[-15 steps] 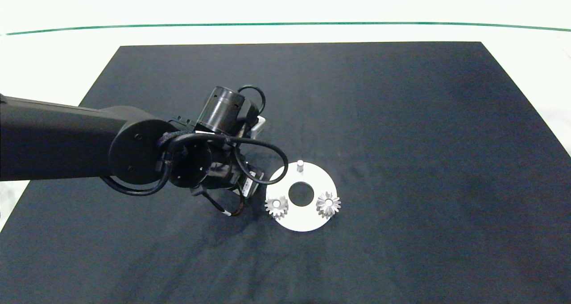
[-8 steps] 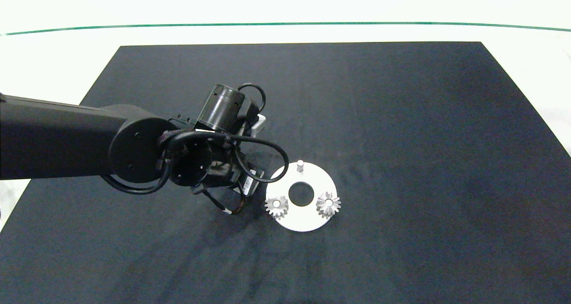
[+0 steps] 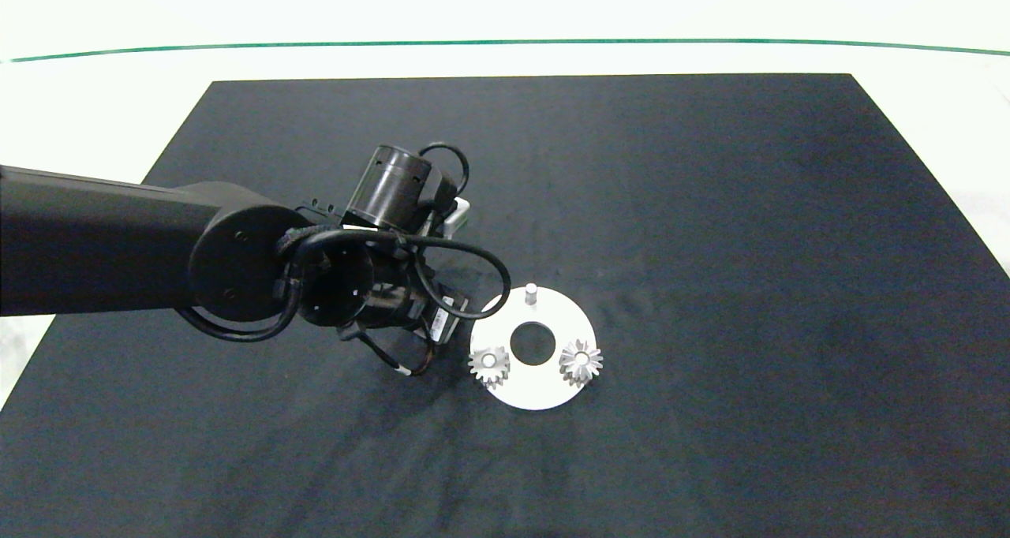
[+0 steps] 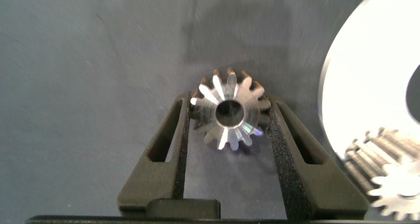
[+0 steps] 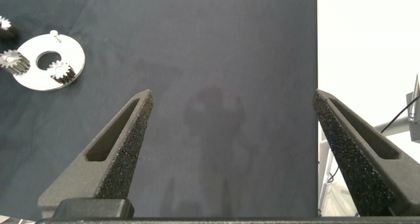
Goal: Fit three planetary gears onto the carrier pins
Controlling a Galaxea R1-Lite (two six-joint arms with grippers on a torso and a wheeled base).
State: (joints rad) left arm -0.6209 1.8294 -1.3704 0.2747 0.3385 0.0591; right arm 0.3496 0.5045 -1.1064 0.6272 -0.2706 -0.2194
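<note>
Third gear (image 4: 230,117) now clamped between the left gripper (image 4: 230,129) fingers, just beside the disc (image 3: 544,392) and moved slightly sideways over the last second. Two gears (image 3: 489,364) already seated on disc pins; far pin (image 3: 531,292) bare, likely next. Right gripper (image 5: 233,145) wide open, empty, well away from the disc.

I can read no text, number or brand anywhere. A small white label (image 3: 443,311) sits on the left arm's wrist, but its print is too small for me to make out.
</note>
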